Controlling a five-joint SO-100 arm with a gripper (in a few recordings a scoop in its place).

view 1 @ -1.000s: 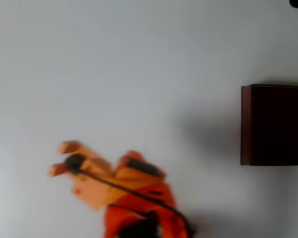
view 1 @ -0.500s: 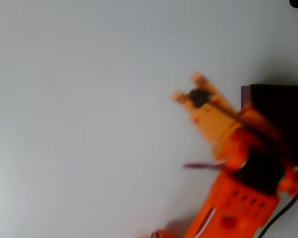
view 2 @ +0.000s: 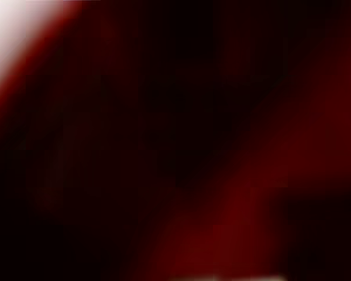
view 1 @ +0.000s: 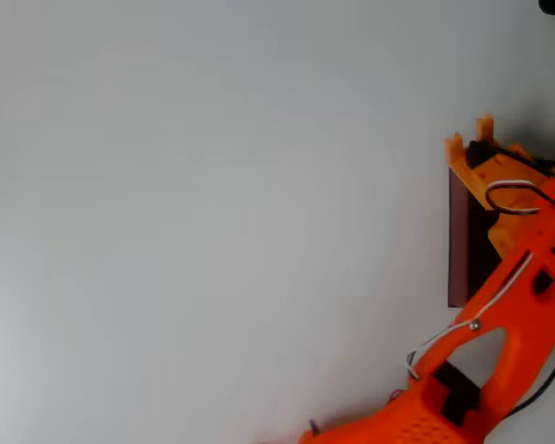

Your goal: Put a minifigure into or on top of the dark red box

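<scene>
An orange robot arm [view 1: 499, 370] reaches up from the bottom right of the overhead view across a plain pale grey table [view 1: 213, 213], its gripper [view 1: 470, 141] pointing down over the inside of the dark red box [view 1: 458, 240] near the right edge. The arm covers much of the box, leaving its thin maroon left wall and a strip of its dark inside in sight. Two short orange prongs of the wrist camera's mount stick out past the box's top edge with a small gap between them, and a dark patch sits just behind them; whether the fingers, hidden under the arm, clamp anything cannot be told from this height. The minifigure cannot be made out in the overhead view, so its place is unknown. A white cable [view 1: 462, 326] loops along the arm and a black one trails off at the lower right. The wrist view is a heavy blur of deep red and black, with a pale patch of table [view 2: 6, 29] at its upper left corner.
</scene>
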